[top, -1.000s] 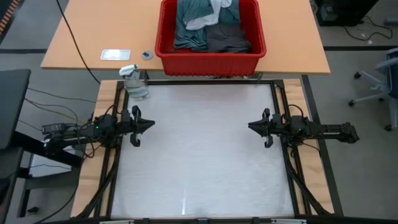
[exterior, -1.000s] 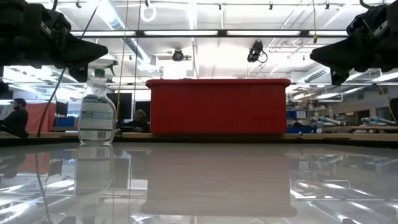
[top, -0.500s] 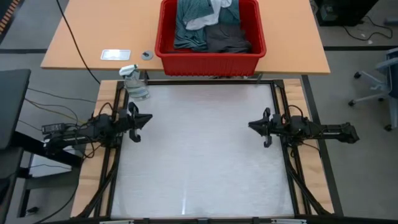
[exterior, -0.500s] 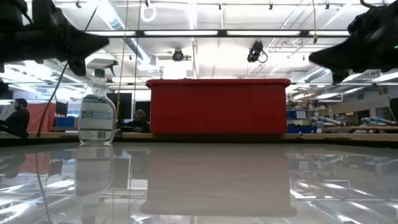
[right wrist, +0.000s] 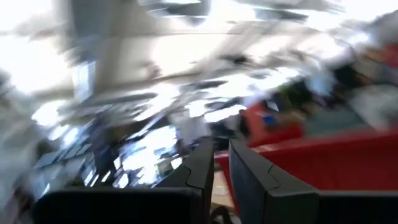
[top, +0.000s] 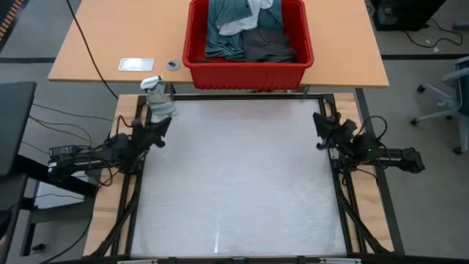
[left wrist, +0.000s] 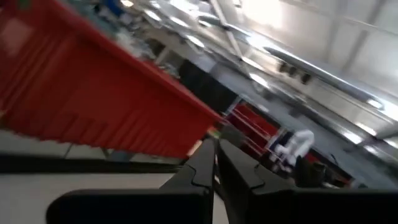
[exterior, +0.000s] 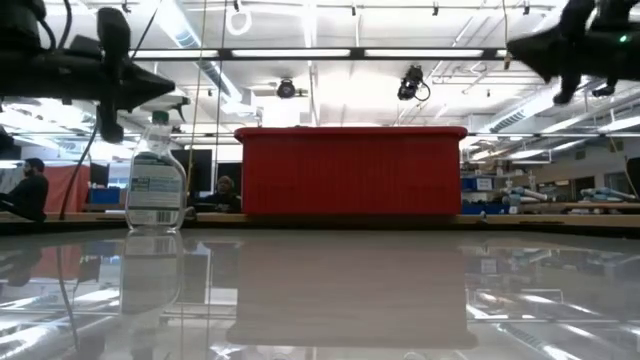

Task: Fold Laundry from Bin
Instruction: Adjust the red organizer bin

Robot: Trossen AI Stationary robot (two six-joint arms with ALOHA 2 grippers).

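Two hands are raised above the white tabletop point(top: 234, 183), neither touching anything. The left hand point(top: 160, 126) is clenched, fingers point(left wrist: 205, 168) pressed together, nothing gripped. A spray bottle point(top: 158, 99) is seen just ahead of it, a little to its outer side, at the tabletop's corner. The right hand point(top: 322, 125) is held at the opposite edge; its fingers point(right wrist: 202, 165) are shown with a narrow gap and nothing between them.

The bin point(top: 249, 70) is placed on the wooden tabletop point(top: 88, 51) beyond the white one, well ahead of both hands and between their lines of reach, apart from each. In the low view its red wall point(exterior: 350, 170) is seen across the far edge, with the bottle point(exterior: 156, 185) off to one side of it. The laundry point(top: 245, 29) is piled inside the bin: a teal piece point(top: 223, 33), a dark grey piece point(top: 267, 44) beside it, and a white piece point(top: 245, 18) laid over both. None of it is lifted out.

A person point(exterior: 22, 190) is seated in the room behind.
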